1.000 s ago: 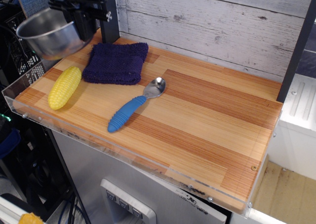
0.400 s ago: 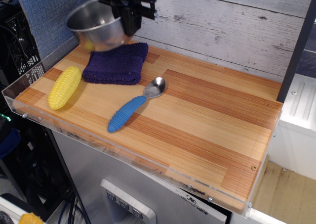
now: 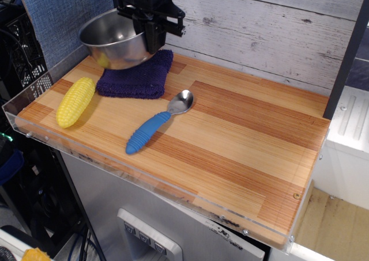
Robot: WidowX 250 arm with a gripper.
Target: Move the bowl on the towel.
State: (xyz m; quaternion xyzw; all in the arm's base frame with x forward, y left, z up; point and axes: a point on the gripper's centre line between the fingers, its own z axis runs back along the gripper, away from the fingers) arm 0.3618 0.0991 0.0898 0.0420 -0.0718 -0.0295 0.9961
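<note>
Your black gripper [image 3: 154,35] holds the round shiny stainless-steel bowl [image 3: 113,39] by its right-hand rim, the fingers [image 3: 153,41] closed on that rim from above, one inside the wall and one outside as far as can be judged. The bowl hangs over the far-left corner of the wooden tabletop [image 3: 230,140], above the rear part of the small folded dark purple knitted towel [image 3: 135,74]. Whether its base touches the towel cannot be told; it appears just above it and tilted slightly, consistent with a one-sided rim grip.

The bowl sits toward the left and rear of the towel, overhanging its back edge. You would do well to bring it forward and right before lowering, so that the base lands squarely on the cloth.

A yellow plastic corn cob [image 3: 75,101] lies near the left edge, beside the towel. A spoon with a metal head and ribbed blue handle [image 3: 158,122] lies just in front of the towel. Both are apart from the bowl and need not be disturbed.
</note>
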